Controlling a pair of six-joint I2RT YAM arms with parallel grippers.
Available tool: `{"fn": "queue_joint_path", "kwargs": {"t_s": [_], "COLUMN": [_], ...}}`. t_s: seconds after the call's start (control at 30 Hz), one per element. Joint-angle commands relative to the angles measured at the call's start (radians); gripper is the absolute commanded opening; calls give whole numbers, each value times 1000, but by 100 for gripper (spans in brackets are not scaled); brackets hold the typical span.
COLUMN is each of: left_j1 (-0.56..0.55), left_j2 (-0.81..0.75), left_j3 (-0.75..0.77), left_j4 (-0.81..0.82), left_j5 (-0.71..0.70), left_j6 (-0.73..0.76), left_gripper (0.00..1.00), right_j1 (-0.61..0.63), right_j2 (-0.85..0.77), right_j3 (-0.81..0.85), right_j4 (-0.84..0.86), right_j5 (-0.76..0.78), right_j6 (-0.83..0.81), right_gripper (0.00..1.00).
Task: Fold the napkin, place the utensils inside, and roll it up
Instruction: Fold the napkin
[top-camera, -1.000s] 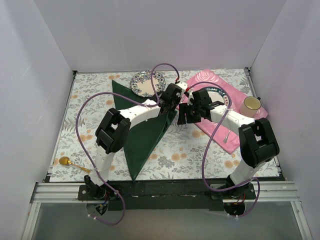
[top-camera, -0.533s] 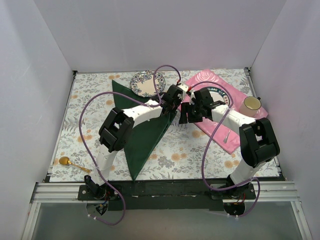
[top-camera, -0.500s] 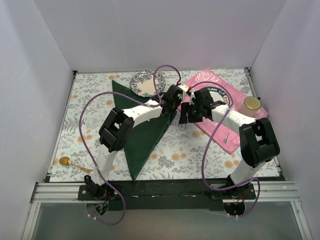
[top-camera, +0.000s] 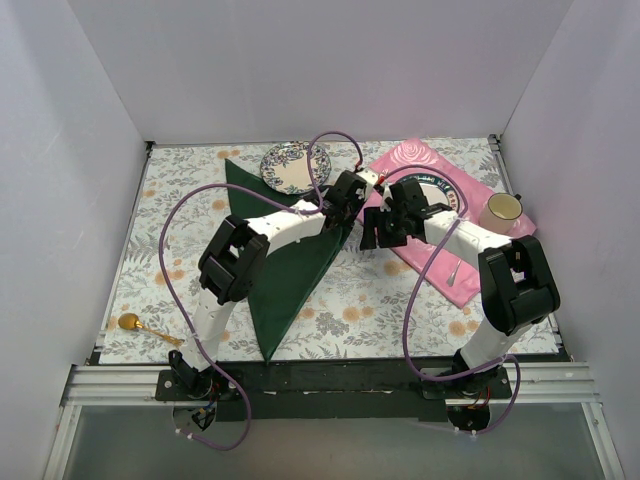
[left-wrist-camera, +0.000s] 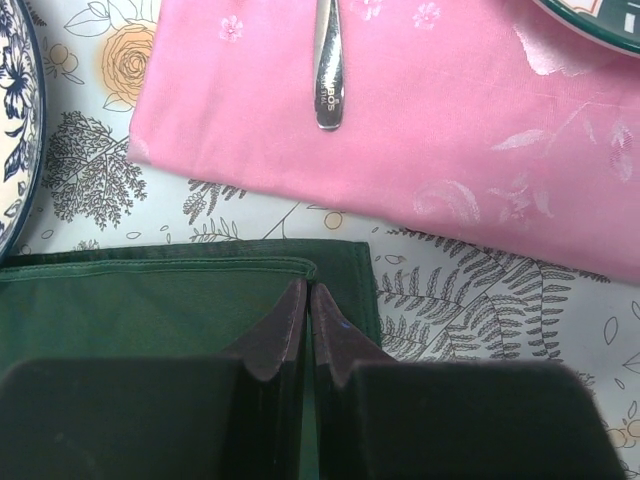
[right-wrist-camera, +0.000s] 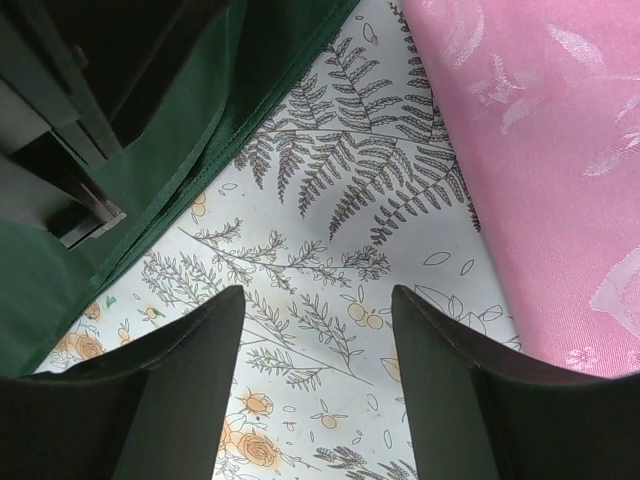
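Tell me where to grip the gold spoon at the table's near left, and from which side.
Take the small gold metal spoon by its thin handle, about midway, from straight above, closing across the handle's width. It lies flat on the floral tablecloth, so a sideways approach probably finds nothing to close on, and the rounded bowl looks too wide to pinch well.

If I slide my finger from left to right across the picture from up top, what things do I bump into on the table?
gold spoon → green napkin → pink placemat → cup, which sits on the placemat's right end.
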Motion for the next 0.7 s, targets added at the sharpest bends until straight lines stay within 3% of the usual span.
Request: {"fn": "queue_joint_path", "kwargs": {"t_s": [0.0, 0.27, 0.47, 0.6, 0.67], "left_j1": [-12, -12, -12, -10, -10], "left_j2": [-9, 2, -47, -143, -264], "left_j3": [-10, -7, 2, -10, -74], "left_j4": [-1, -18, -27, -70, -78], "left_j5": [17, 20, -26, -7, -7], "left_j6": [-10, -21, -78, -136, -165], "left_gripper": [0, 1, 40, 47, 49], "right_j1": [-12, -18, -18, -18, -16], "right_j2": [-23, -28, -26, -37, -48], "right_j3": [-20, -25, -28, -22, -25], "right_j4": [22, 24, 22, 7, -4], "right_j5": [-3, -6, 0, 15, 38], "right_j6": [3, 5, -3, -15, -20], "right_gripper": [68, 68, 68, 68, 68]}}
